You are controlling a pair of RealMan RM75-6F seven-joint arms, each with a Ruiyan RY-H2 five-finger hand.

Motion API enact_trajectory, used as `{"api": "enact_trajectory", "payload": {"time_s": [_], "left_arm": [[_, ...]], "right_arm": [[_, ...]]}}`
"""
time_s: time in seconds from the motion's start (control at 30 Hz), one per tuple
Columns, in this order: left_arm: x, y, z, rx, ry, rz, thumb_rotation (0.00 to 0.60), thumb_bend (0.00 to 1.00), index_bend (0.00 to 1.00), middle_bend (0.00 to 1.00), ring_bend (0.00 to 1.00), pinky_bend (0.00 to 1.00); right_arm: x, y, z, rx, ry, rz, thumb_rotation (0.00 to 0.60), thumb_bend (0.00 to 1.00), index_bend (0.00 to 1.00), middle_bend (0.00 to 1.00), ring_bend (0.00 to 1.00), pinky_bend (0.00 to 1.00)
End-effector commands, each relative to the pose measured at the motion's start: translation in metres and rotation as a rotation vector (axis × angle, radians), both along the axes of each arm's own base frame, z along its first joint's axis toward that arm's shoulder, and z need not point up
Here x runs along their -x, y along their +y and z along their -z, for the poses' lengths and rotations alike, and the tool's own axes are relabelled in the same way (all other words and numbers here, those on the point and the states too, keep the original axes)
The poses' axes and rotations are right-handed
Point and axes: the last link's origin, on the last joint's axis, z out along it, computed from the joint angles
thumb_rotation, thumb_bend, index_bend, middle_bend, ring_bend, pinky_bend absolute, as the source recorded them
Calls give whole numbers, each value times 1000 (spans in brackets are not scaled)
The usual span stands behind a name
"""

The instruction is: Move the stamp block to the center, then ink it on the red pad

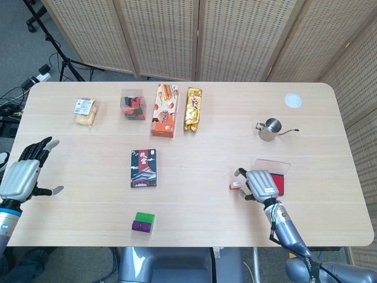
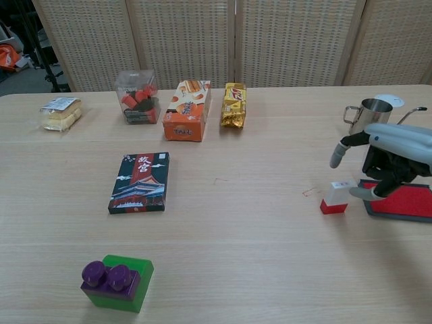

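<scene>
The stamp block (image 2: 335, 196), white on top with a red base, stands upright on the table right of centre, also seen from the head view (image 1: 235, 186). The red ink pad (image 2: 405, 202) lies just right of it, partly hidden by my right hand (image 2: 390, 156). That hand hovers above the pad with its fingers spread; one finger is raised above the stamp and the thumb tip sits close beside it, holding nothing. My left hand (image 1: 23, 174) hangs open at the table's left edge, far from both.
A steel pitcher (image 2: 368, 118) and a white disc (image 2: 390, 100) stand behind the pad. A picture box (image 2: 138, 182) lies left of centre, a green-and-purple block (image 2: 116, 281) near the front edge, and snack packs (image 2: 187, 110) line the back.
</scene>
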Motion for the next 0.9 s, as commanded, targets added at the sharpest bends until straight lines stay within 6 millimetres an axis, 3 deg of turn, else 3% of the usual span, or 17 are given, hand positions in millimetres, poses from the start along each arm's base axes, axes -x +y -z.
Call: {"api": "enact_trajectory", "payload": {"time_s": [0.03,0.1,0.17,0.2,0.23,0.3,0.33,0.4,0.5,0.63,0.9], "left_arm": [[1,-3,-4,-9,-6,3,600,0,0,0,0,0],[2,-6,-5,-10,-8,5,600,0,0,0,0,0],[4,-10,-6,-10,-13,7,600,0,0,0,0,0],[5,-15,-7,-17,-20,11,600,0,0,0,0,0],[7,-19,-7,-25,-21,20,600,0,0,0,0,0],[9,-27,-6,-33,-22,37,600,0,0,0,0,0],[10,-29,-5,-32,-23,41,600,0,0,0,0,0],[13,-36,-4,-30,-28,52,600,0,0,0,0,0],[19,-44,-4,-40,-19,59,600,0,0,0,0,0],[26,-56,-5,-53,-10,63,600,0,0,0,0,0],[33,-66,-7,-76,1,76,600,0,0,0,0,0]], "right_arm": [[-7,7,-26,78,5,-63,600,363,307,926,1000,1000],[-9,12,-41,130,4,-104,600,363,290,886,966,1000],[-9,18,-56,190,-12,-142,600,333,283,795,835,974],[-1,26,-79,286,-8,-165,600,287,274,696,651,875],[7,35,-89,314,11,-173,600,214,254,559,422,724],[19,47,-103,360,45,-182,600,73,194,290,96,427],[22,49,-106,373,52,-183,600,19,151,146,21,298],[34,60,-115,409,66,-172,600,0,81,22,0,162],[51,72,-122,426,89,-123,600,0,12,0,0,72],[71,84,-125,430,101,-72,600,0,0,0,0,12],[83,95,-130,484,65,-71,600,0,0,0,0,5]]}}
